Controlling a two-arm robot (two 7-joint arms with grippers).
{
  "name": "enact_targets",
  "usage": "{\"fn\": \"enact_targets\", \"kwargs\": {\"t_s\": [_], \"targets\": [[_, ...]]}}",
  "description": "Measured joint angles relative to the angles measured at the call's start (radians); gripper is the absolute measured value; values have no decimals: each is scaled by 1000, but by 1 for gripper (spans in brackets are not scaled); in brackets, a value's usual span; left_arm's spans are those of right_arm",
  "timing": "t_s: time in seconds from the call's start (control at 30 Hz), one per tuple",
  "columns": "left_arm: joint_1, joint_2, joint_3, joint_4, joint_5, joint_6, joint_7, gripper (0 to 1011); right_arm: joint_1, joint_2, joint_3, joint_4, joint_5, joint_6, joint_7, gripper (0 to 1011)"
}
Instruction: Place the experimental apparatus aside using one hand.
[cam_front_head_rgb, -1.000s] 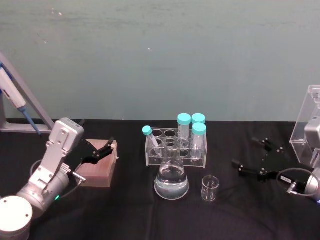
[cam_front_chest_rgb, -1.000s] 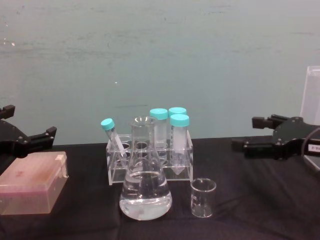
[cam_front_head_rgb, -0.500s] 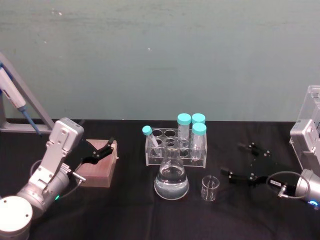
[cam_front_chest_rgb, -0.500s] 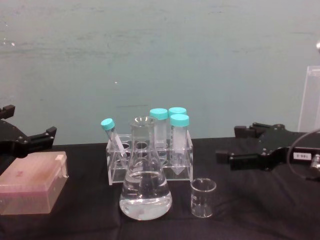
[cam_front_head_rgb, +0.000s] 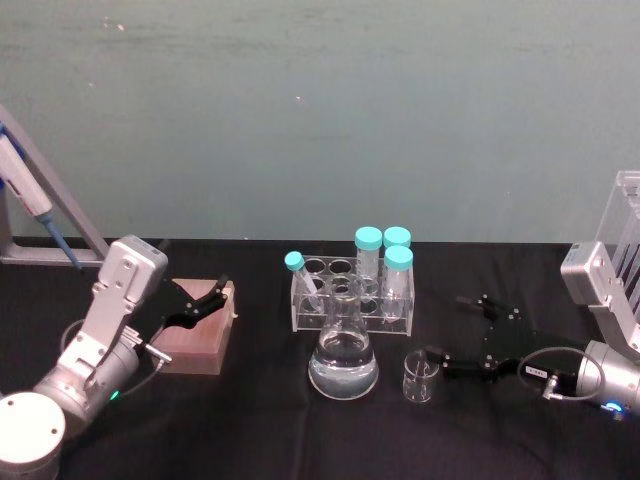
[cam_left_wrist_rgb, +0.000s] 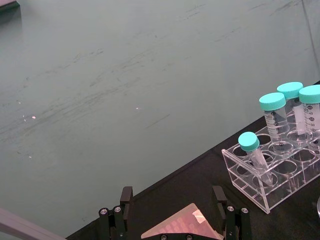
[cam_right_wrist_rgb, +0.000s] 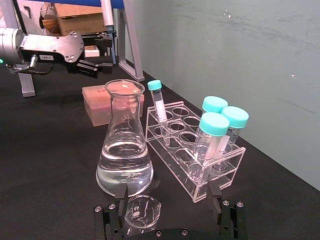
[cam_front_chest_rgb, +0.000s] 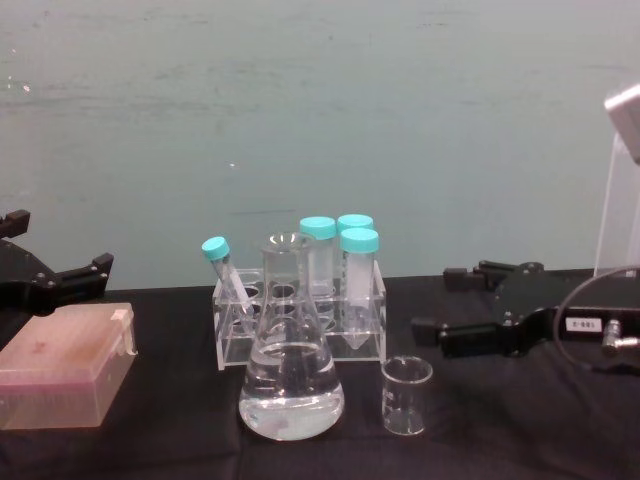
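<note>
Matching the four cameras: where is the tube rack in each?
Head: tube rack centre, behind the flask.
Chest: tube rack centre, behind the flask.
Left wrist: tube rack beyond the pink box.
Right wrist: tube rack beside the flask, beyond the beaker.
Shared landmark: the leaning tube.

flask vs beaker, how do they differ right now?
The flask is much taller and wider than the beaker. The flask is conical with a narrow neck; the beaker is straight-walled. The flask holds clear liquid; the beaker looks empty. The right gripper, fingers open, is close by the beaker, not the flask. Both are clear glass, upright on the black table.
</note>
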Motion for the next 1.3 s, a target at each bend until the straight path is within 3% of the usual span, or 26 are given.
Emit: {"fn": "enact_targets", "kwargs": {"t_s": [0.8, 1.3], "targets": [[0, 0, 0, 0, 0, 0, 0, 1000, 97, -36, -103, 121, -19, -19, 53, 1002], [0, 0, 0, 0, 0, 0, 0, 1000, 126, -53, -125, 160, -32, -26, 60, 1002]]}}
